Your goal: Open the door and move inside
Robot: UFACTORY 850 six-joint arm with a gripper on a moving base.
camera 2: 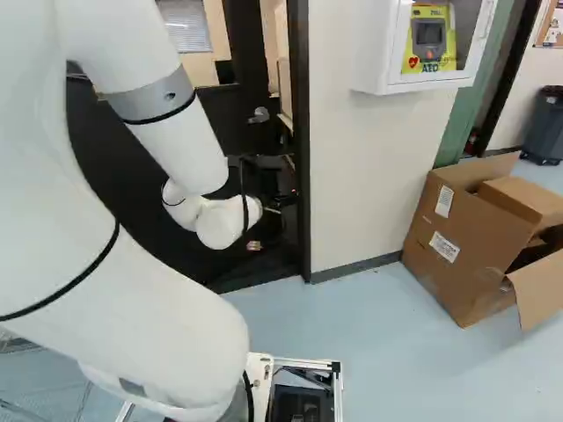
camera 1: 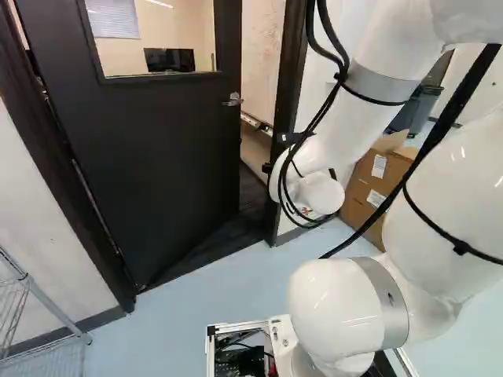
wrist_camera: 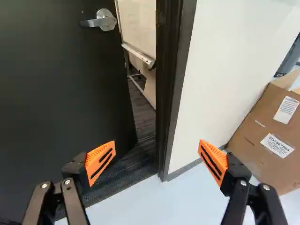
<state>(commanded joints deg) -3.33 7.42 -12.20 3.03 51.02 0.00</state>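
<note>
My fingers (wrist_camera: 101, 161) are spread, gripping nothing. If I advance off-line, one could snag the door jamb (wrist_camera: 168, 70); the ajar door (wrist_camera: 56, 93) might swing back on me.

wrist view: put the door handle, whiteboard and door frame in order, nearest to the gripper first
1. Door frame, ahead of the gripper
2. Door handle, on the ajar door, back past the frame
3. Whiteboard, farthest in, partly hidden by the door
</note>
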